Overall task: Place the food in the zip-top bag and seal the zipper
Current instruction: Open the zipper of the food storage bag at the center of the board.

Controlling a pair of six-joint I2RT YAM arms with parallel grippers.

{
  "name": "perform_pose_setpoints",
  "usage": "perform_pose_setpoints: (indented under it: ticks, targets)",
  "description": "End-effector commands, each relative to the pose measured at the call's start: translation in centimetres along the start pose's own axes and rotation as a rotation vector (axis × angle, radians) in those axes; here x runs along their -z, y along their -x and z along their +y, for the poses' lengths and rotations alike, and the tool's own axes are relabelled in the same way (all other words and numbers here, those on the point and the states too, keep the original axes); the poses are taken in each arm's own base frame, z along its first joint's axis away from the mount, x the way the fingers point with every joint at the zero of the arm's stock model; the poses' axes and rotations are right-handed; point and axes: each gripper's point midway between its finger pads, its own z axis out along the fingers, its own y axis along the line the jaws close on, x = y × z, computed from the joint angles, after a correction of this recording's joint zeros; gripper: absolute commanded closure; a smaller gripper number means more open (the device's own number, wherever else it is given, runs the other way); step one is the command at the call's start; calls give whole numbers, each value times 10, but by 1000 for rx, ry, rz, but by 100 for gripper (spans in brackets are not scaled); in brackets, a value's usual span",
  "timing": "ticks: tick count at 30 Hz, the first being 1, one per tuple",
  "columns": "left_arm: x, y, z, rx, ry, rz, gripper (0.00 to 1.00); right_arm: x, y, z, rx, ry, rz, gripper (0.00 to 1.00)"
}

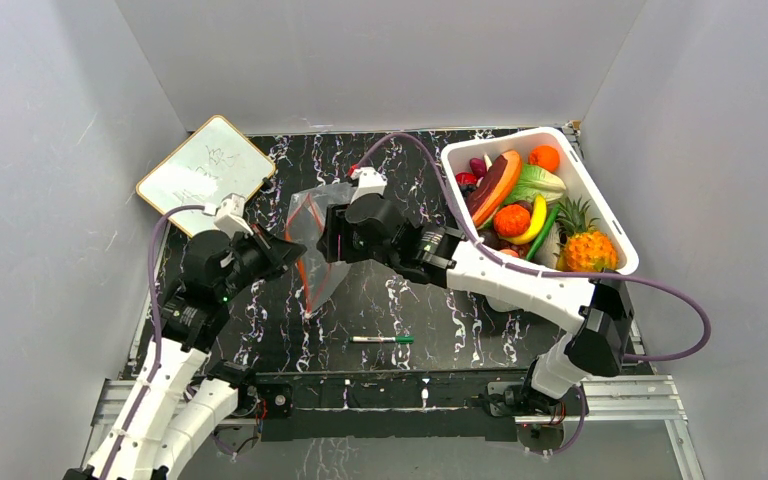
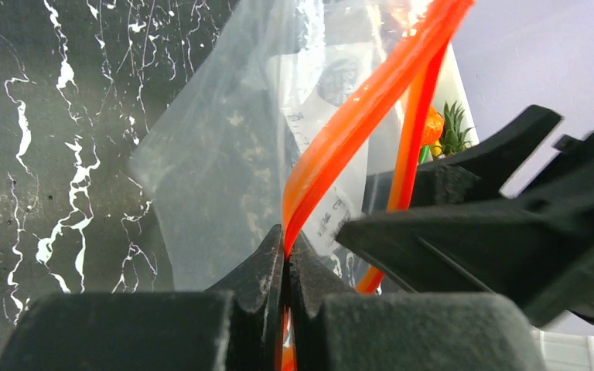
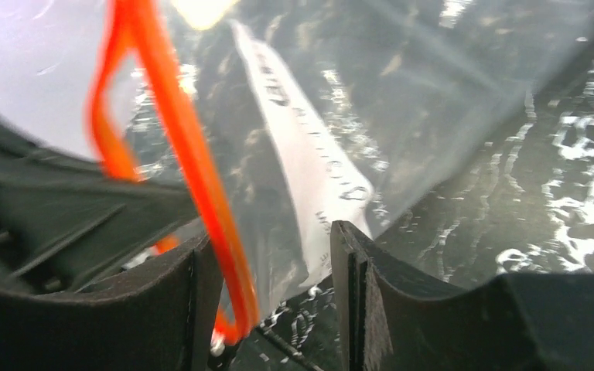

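The clear zip-top bag (image 1: 322, 225) hangs between my two grippers over the black marbled table. My left gripper (image 1: 293, 252) is shut on its orange zipper (image 2: 356, 116), the strip pinched at the fingertips (image 2: 274, 259). My right gripper (image 1: 328, 238) faces it from the other side, and its jaws stand open. The zipper (image 3: 193, 154) and a fold of bag wall (image 3: 309, 170) lie in the gap, close to the left finger (image 3: 193, 278). The food (image 1: 520, 200) lies piled in a white tub (image 1: 600, 195) at the back right. No food shows inside the bag.
A small whiteboard (image 1: 205, 170) lies at the back left. A white-and-green marker pen (image 1: 380, 340) lies on the table near the front edge. Grey walls close in the table on three sides.
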Motion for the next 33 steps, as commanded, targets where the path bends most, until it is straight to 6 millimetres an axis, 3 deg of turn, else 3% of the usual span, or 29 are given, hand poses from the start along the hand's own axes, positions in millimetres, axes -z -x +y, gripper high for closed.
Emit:
perform_pose_setpoints:
  ticks: [1,6,12,15,20,22,29,33]
  targets:
    - [18,23,-15,-73,4,-51,100,7,34,-31,56,-190,-137,56]
    - [40,45,-2,-208,135,-116,100,18,44,-59,92,-314,-216,65]
    - [47,51,12,-335,228,-94,100,-2,20,-58,111,-274,-153,67]
    - [40,38,16,-345,209,-37,100,-12,9,-49,124,-209,-120,67]
    - [23,18,26,-313,179,14,100,-15,-2,-5,189,42,-48,57]
    - [18,13,32,-302,186,17,100,-13,-2,2,221,81,-33,53]
    - [7,5,38,-362,131,-1,100,13,17,3,271,80,-46,45]
    - [3,0,35,-399,77,-5,100,35,42,-31,252,-37,-76,43]
